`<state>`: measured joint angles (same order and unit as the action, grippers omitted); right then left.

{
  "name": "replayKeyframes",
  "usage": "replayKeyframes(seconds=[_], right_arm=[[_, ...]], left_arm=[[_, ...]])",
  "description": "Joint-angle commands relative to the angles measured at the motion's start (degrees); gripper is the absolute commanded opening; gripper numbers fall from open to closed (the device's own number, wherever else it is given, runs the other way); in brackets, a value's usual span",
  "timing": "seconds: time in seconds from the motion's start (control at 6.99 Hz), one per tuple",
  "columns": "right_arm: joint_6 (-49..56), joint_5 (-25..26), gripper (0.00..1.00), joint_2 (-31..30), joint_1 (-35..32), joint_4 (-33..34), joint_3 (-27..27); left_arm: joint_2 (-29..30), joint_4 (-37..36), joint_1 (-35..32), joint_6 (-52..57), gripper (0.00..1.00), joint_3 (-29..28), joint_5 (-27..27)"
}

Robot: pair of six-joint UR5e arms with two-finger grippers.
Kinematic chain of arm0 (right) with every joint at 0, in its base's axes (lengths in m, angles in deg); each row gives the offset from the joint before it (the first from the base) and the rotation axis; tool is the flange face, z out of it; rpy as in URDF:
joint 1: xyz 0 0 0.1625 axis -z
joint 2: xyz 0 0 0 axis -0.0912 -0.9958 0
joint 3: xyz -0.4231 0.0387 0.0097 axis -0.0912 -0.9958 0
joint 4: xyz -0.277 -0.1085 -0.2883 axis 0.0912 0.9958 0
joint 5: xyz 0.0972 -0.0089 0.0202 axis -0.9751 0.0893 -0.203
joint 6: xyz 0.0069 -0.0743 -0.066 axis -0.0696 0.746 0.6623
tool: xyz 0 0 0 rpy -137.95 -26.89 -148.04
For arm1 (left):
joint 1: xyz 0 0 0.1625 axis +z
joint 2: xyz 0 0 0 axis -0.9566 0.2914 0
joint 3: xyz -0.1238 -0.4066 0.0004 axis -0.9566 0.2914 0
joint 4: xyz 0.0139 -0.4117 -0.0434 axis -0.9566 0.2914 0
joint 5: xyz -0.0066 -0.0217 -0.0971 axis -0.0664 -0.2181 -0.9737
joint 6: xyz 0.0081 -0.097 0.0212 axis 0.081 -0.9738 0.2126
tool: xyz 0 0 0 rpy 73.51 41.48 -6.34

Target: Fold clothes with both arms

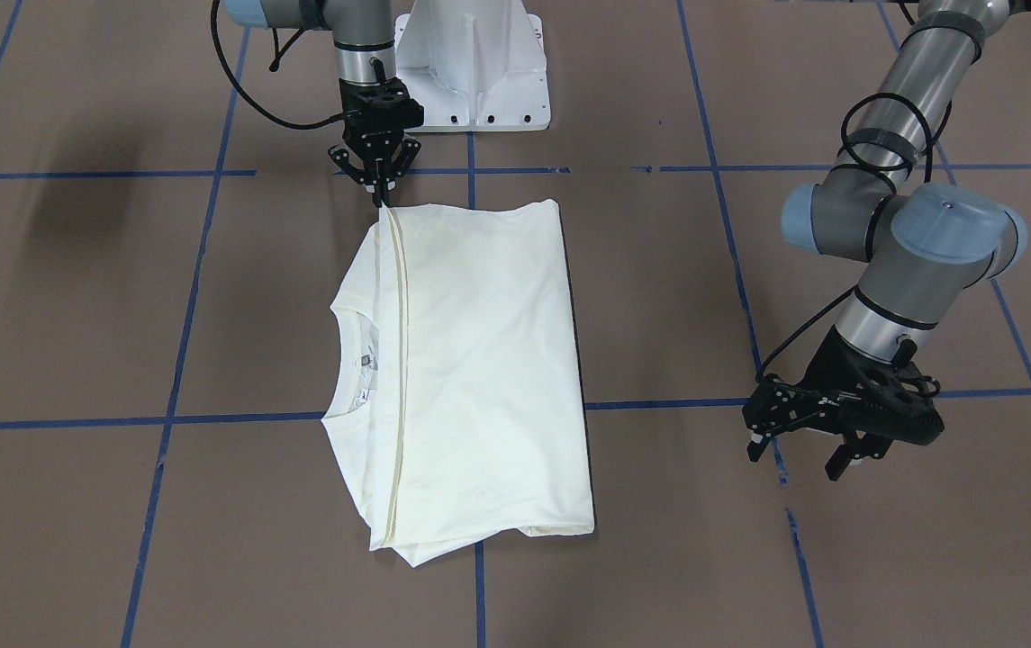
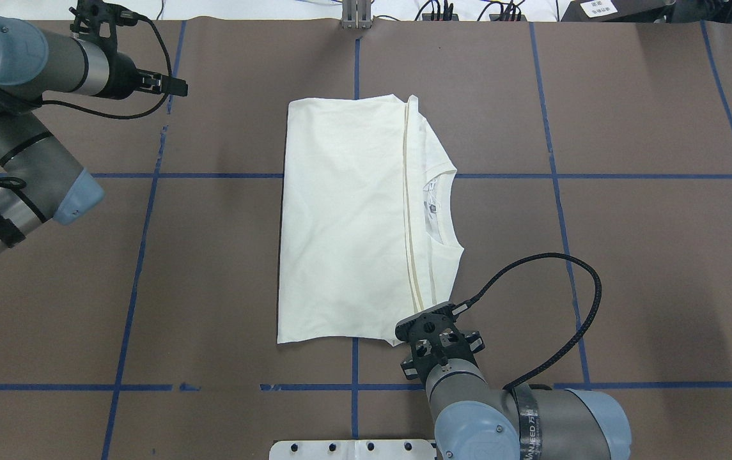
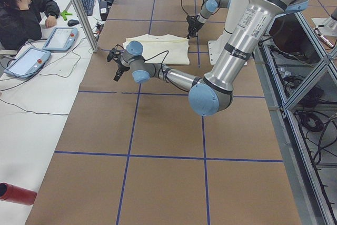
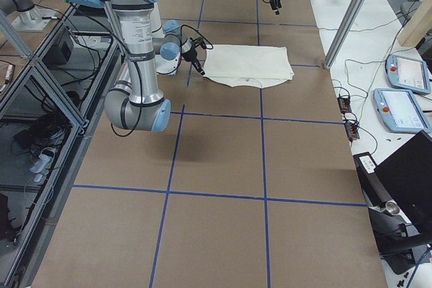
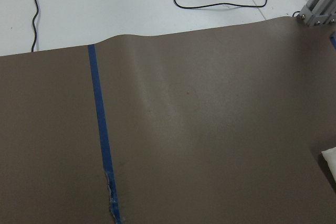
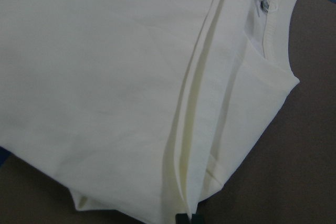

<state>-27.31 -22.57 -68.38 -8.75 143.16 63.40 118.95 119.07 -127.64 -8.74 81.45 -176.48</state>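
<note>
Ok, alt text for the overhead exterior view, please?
A folded cream-white T-shirt lies mid-table on brown paper, collar toward the view's right. The right arm's black pincer grips its near right corner; the left arm's black pincer hangs far left, clear of it.

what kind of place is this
Most likely a robotics lab workcell: a left arm and right arm at a brown table gridded with blue tape, a T-shirt laid on it, and teach pendants beside a person.

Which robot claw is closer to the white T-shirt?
Right. The right claw pinches a corner of the T-shirt; the left claw hangs open over the table, well off to its side, not touching.
</note>
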Motion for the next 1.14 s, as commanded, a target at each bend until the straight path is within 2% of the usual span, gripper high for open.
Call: replayKeyframes(seconds=[0.0,0.29,0.72,0.86,1.0], right_arm=[[0.0,-0.2,0.00,0.7,-0.3,-1.6,0.2],[-0.9,-0.2,0.00,-0.1,-1.5,-4.0,0.4],[-9.3,-0.2,0.00,-7.6,-1.5,-4.1,4.0],[-13.2,-0.3,0.24,-7.8,-1.4,-4.0,3.9],[-18.0,-0.3,0.58,-7.8,-0.4,-4.0,3.6]], left_arm=[[-0.1,0.0,0.0,0.0,1.00,0.1,0.0],[0.0,0.0,0.1,0.0,1.00,0.1,0.0],[-0.1,0.1,0.1,0.0,1.00,0.1,0.0],[-0.1,0.1,0.1,0.0,1.00,0.1,0.0],[-0.1,0.1,0.1,0.0,1.00,0.1,0.0]])
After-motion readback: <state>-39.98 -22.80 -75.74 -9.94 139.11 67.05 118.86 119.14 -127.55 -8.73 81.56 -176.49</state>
